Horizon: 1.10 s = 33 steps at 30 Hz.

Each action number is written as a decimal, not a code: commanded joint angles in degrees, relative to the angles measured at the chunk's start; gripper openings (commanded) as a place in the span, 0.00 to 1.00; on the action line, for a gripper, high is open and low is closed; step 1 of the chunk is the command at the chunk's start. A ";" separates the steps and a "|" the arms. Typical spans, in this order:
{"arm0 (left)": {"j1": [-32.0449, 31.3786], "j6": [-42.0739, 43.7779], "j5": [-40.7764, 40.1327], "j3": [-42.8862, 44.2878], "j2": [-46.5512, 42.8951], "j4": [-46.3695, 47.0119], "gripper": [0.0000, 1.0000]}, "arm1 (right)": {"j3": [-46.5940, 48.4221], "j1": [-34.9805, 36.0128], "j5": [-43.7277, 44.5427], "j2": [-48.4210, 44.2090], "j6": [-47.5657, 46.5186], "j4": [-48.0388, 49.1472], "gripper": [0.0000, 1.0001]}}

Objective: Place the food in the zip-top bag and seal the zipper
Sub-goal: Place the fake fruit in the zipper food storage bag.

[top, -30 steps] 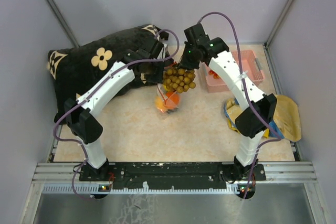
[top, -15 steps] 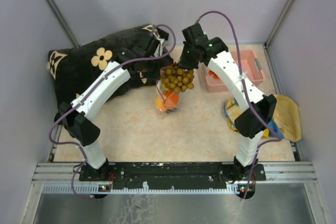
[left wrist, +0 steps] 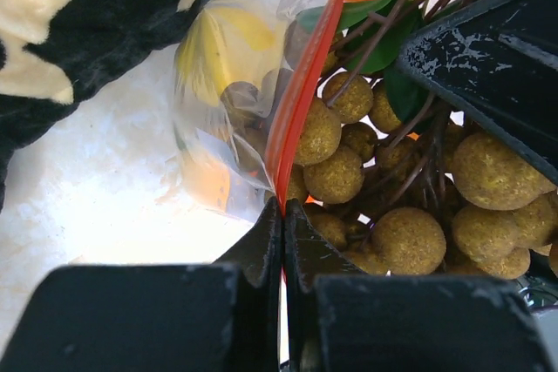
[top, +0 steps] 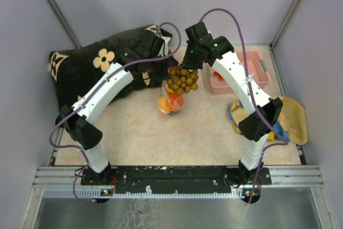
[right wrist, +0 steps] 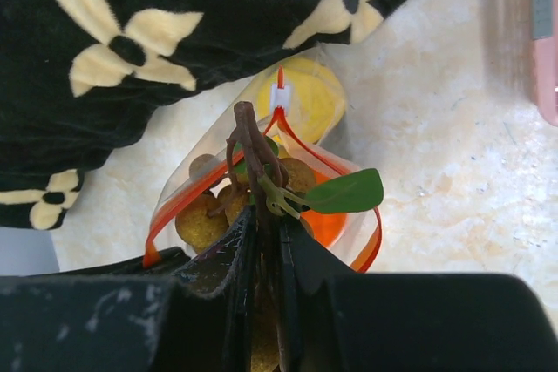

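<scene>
No brand, label or readable writing shows on anything; the only markings are cream flower-and-diamond motifs on the black plush cushion (top: 102,65) lying at ten o'clock on the beige tabletop (top: 139,132). There is one clear crinkly zip-top bag (top: 170,103) near the table's centre, just beside the cushion's edge, its mouth held open upward. One thin orange-red zipper strip (left wrist: 301,98) runs round that mouth, with a small white slider (right wrist: 281,96) at its far end. Inside the bag, one round yellow toy fruit (right wrist: 301,98) and at least one orange fruit (top: 174,102) can be made out; any others are hidden by the plastic. One bunch of small tan-brown toy balls (top: 182,79) on a brown stem (right wrist: 248,141) with green leaves (right wrist: 344,192) hangs over the bag's mouth, its lower balls within the zipper loop. The left gripper (left wrist: 282,215) has its jaws pressed fully together on the zipper strip at the bag's nine o'clock rim. The right gripper (right wrist: 264,219) has its jaws nearly together, pinching the stem of the bunch from above. One pink plastic basket (top: 244,71) sits at two o'clock, holding something red-orange. One crumpled yellow-and-blue cloth (top: 289,119) lies at four o'clock by the right arm's elbow.
</scene>
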 commanded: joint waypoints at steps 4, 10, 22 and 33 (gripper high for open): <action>-0.61 -0.14 1.30 1.56 -1.96 2.11 0.00 | 6.11 0.44 7.88 1.94 -0.78 -4.53 0.00; -0.99 -1.03 4.00 -0.74 -2.46 4.14 0.00 | 5.49 0.60 5.94 3.17 0.62 -2.61 0.00; -2.10 -0.85 3.47 -2.41 -1.93 4.77 0.00 | 4.21 0.89 5.12 3.53 4.06 3.90 0.00; -2.12 -0.67 2.83 -2.59 -1.78 5.08 0.00 | 4.29 2.01 7.87 4.45 4.28 4.68 0.00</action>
